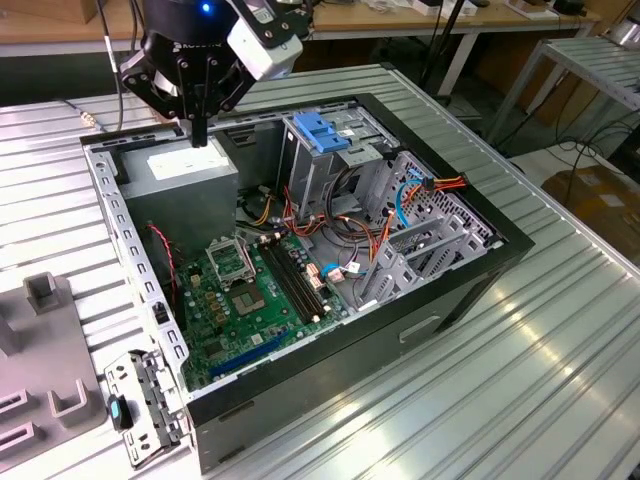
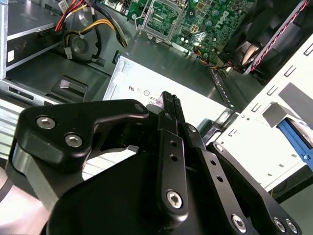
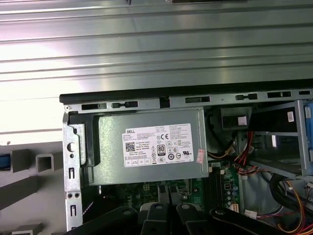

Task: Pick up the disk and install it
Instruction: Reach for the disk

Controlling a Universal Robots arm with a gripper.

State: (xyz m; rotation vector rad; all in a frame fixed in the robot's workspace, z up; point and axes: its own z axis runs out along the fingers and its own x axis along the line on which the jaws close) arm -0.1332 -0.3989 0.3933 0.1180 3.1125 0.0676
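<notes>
Gripper [image 2: 167,95]: black linkage arms close to the lens in the second wrist view. Fingers [image 2: 172,115] pressed together, nothing between them. In the exterior view the gripper [image 1: 199,142] points straight down and hangs just above the power supply box, not seen to touch it.

Power supply box [image 1: 185,172]: grey metal with a white sticker. Seated in the far corner of the case, at the exterior view's left.

Computer case [image 1: 360,365]: black, lying open on its side on the ribbed metal table [image 1: 530,380].

Motherboard [image 1: 245,290]: green, flat on the case floor, near side of the power supply box.

Drive cage [image 1: 318,135]: bare metal with a blue plastic top. Upright at the far middle of the case, to the exterior view's right of the power supply box.

Cables [image 1: 440,185]: orange, red and blue bundles, right part of the case.

Grey fixture [image 1: 45,345]: slotted blocks on the table outside the case, at the exterior view's left.

Disk [image 2: 295,138]: a blue side rail shows at the picture edge in the second wrist view, the rest cut off. It is on the fixture, outside the case and well apart from the gripper.
</notes>
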